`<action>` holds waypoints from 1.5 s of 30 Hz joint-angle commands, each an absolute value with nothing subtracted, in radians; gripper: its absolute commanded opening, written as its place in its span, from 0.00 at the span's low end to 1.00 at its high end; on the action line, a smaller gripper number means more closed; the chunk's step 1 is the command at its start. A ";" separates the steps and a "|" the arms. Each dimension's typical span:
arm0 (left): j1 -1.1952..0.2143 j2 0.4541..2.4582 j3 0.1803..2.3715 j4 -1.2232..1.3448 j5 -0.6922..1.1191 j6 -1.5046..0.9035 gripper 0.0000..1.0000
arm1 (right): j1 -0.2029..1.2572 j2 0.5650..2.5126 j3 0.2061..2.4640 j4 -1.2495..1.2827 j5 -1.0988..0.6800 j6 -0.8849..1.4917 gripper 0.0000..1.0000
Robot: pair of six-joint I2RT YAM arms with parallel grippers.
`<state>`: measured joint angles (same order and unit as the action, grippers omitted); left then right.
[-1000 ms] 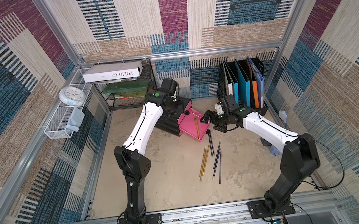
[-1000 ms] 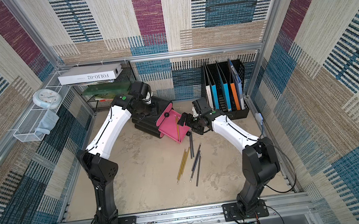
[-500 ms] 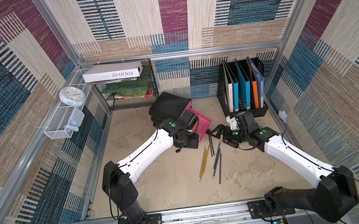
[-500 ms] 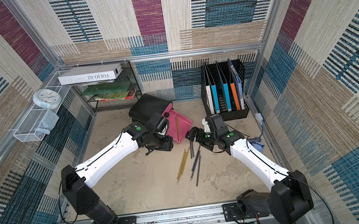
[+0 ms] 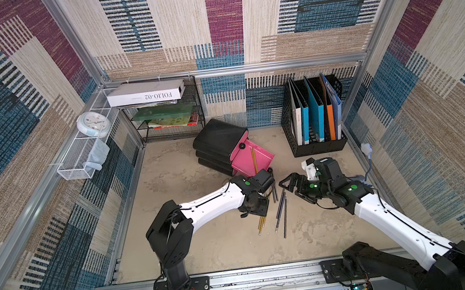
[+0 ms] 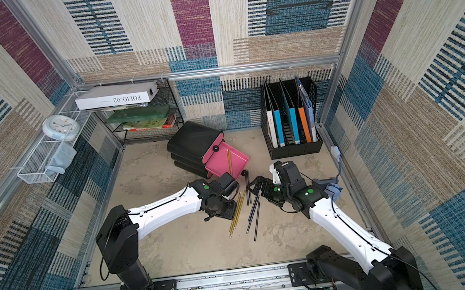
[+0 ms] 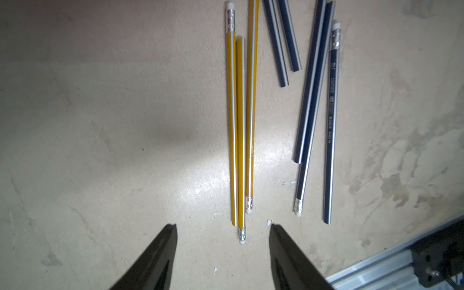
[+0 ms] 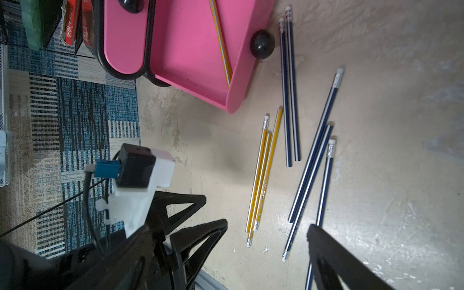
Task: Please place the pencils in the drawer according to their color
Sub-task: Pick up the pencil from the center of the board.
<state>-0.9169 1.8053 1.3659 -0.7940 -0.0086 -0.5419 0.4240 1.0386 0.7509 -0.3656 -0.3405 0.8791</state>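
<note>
lying before the parted left jaws are three yellow pencils.

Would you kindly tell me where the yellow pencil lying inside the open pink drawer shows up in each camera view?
In a top view: the yellow pencil lies just below centre, inside the drawer.
In a top view: again just below centre, almost on the midline.
Left wrist: not in it.
Right wrist: near the top edge, slanting.
Shared landmark: the pink drawer; the left wrist view misses it.
</note>
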 commanded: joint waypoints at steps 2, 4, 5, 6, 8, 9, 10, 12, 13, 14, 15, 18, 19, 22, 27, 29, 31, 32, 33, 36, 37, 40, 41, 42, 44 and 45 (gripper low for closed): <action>-0.925 1.842 1.354 -0.762 -0.034 -0.524 0.62 | 0.425 1.037 0.743 -0.372 -0.332 0.874 0.99; -0.926 1.852 1.342 -0.748 -0.041 -0.528 0.61 | 0.425 1.041 0.745 -0.375 -0.334 0.871 0.99; -0.925 1.856 1.338 -0.741 -0.041 -0.528 0.61 | 0.425 1.042 0.744 -0.380 -0.334 0.867 0.99; -0.926 1.861 1.336 -0.737 -0.043 -0.528 0.61 | 0.425 1.040 0.745 -0.383 -0.333 0.864 1.00; -0.926 1.870 1.336 -0.735 -0.053 -0.528 0.61 | 0.425 1.039 0.743 -0.386 -0.329 0.862 0.99; -0.925 1.872 1.338 -0.733 -0.057 -0.528 0.60 | 0.425 1.037 0.742 -0.387 -0.330 0.862 1.00; -0.926 1.875 1.339 -0.731 -0.060 -0.526 0.60 | 0.425 1.037 0.740 -0.387 -0.331 0.862 1.00; -0.925 1.883 1.341 -0.729 -0.062 -0.524 0.60 | 0.425 1.036 0.736 -0.385 -0.331 0.863 1.00; -0.925 1.889 1.345 -0.730 -0.061 -0.524 0.60 | 0.425 1.035 0.734 -0.385 -0.331 0.864 1.00; -0.925 1.893 1.347 -0.731 -0.061 -0.521 0.60 | 0.425 1.034 0.732 -0.384 -0.331 0.865 1.00; -0.925 1.898 1.348 -0.731 -0.062 -0.521 0.60 | 0.424 1.034 0.731 -0.384 -0.330 0.867 0.99; -0.926 1.910 1.351 -0.739 -0.076 -0.521 0.59 | 0.425 1.034 0.729 -0.379 -0.330 0.869 1.00; -0.926 1.913 1.351 -0.740 -0.080 -0.519 0.59 | 0.424 1.034 0.729 -0.380 -0.330 0.871 1.00; -0.926 1.921 1.354 -0.742 -0.089 -0.519 0.59 | 0.425 1.034 0.732 -0.378 -0.329 0.871 0.99; -0.925 1.946 1.367 -0.752 -0.101 -0.519 0.58 | 0.424 1.034 0.737 -0.379 -0.324 0.871 0.99; -0.926 1.957 1.371 -0.758 -0.103 -0.520 0.58 | 0.424 1.034 0.738 -0.380 -0.322 0.871 0.99; -0.926 1.964 1.374 -0.763 -0.108 -0.519 0.57 | 0.423 1.033 0.739 -0.382 -0.321 0.871 0.99; -0.925 1.968 1.376 -0.765 -0.110 -0.520 0.57 | 0.423 1.032 0.740 -0.382 -0.319 0.871 1.00; -0.926 1.970 1.376 -0.766 -0.114 -0.521 0.57 | 0.424 1.033 0.741 -0.383 -0.319 0.871 1.00; -0.925 1.974 1.376 -0.773 -0.124 -0.522 0.57 | 0.423 1.031 0.742 -0.382 -0.319 0.872 0.99; -0.926 1.975 1.375 -0.777 -0.128 -0.523 0.56 | 0.423 1.031 0.741 -0.382 -0.320 0.872 0.99; -0.924 1.976 1.370 -0.780 -0.138 -0.525 0.54 | 0.423 1.031 0.744 -0.385 -0.319 0.868 0.99; -0.924 1.976 1.367 -0.782 -0.141 -0.525 0.52 | 0.423 1.031 0.744 -0.385 -0.319 0.868 0.99; -0.924 1.976 1.365 -0.782 -0.140 -0.525 0.50 | 0.423 1.031 0.744 -0.385 -0.319 0.869 0.99; -0.924 1.975 1.360 -0.781 -0.139 -0.525 0.44 | 0.423 1.030 0.745 -0.385 -0.317 0.869 1.00; -0.925 1.976 1.357 -0.779 -0.137 -0.526 0.42 | 0.423 1.029 0.746 -0.385 -0.318 0.869 1.00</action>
